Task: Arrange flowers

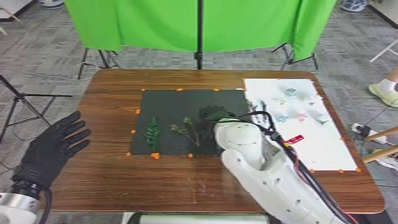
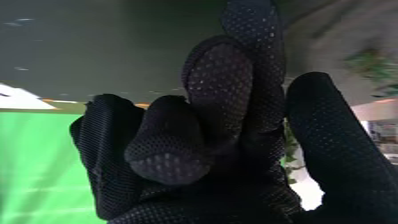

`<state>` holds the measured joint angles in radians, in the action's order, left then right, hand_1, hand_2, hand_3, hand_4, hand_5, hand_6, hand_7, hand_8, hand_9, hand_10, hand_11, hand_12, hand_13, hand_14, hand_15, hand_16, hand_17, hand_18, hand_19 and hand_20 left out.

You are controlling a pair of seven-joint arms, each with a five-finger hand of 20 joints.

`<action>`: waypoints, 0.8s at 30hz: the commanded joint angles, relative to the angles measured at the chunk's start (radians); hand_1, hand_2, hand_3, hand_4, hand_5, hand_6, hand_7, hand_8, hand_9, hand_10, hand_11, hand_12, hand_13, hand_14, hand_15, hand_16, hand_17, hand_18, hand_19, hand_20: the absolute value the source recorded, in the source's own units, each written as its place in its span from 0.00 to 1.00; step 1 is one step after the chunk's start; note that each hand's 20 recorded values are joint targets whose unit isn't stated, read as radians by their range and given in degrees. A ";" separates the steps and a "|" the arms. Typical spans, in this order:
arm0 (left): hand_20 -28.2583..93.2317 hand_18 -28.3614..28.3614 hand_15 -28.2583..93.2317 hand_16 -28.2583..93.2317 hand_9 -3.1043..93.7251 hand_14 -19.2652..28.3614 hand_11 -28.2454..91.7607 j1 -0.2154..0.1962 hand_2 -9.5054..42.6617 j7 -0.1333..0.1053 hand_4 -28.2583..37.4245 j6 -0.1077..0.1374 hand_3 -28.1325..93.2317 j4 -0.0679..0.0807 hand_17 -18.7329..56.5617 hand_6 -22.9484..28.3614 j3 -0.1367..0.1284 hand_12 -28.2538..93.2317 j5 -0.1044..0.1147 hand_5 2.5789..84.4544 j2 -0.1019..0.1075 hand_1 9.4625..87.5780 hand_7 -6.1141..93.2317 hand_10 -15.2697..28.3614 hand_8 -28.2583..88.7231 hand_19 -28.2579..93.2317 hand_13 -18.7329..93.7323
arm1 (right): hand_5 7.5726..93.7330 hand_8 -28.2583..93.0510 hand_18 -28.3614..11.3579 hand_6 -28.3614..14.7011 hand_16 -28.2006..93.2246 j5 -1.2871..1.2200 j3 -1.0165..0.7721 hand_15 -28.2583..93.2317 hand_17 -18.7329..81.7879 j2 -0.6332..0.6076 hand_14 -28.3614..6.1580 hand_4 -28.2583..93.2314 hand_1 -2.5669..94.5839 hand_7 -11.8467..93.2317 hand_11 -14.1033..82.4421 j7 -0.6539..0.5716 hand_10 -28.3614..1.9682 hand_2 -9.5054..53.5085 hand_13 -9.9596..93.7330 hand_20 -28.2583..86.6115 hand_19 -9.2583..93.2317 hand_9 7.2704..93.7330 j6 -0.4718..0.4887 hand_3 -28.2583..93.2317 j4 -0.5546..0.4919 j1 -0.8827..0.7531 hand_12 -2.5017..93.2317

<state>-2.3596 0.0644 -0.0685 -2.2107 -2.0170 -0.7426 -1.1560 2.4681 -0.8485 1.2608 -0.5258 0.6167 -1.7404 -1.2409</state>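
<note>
In the head view, my right hand (image 1: 213, 113) is over the dark mat (image 1: 169, 100), its glove hard to make out against it. A dark green leafy sprig (image 1: 152, 134) and a branching thin-stemmed sprig (image 1: 187, 131) lie left of it. Several pale flowers (image 1: 302, 117) rest on the white sheet (image 1: 311, 150). My left hand (image 1: 55, 150) is open at the table's left edge. In the right wrist view, the right hand (image 2: 218, 90) has long fingers extended, others bent, and the thumb apart. Greenery (image 2: 290, 150) shows through the gap; another sprig (image 2: 380, 65) lies beyond.
Orange tape pieces (image 1: 155, 156) mark the mat's edges on the brown table (image 1: 178, 182). A green cloth backdrop (image 1: 151, 25) hangs behind the table on stands. A white object (image 1: 195, 219) is at the near edge.
</note>
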 commanded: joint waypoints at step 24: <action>0.31 0.84 0.59 0.21 0.24 0.67 0.48 -0.024 0.16 -0.006 0.01 -0.003 0.82 -0.001 0.11 0.50 -0.002 0.34 -0.002 0.30 -0.010 0.21 0.30 0.58 0.13 0.61 0.29 | 0.93 0.11 0.18 0.65 0.50 -0.004 -0.133 0.84 0.75 -0.090 0.61 0.04 0.22 0.42 0.60 -0.012 0.60 0.34 0.92 0.80 1.00 0.99 -0.096 0.88 -0.081 0.037 0.34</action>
<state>-2.3546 0.0671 -0.0745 -2.2070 -2.0171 -0.7425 -1.1502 2.4717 -0.9039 1.2520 -0.4939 0.5659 -1.8230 -1.2846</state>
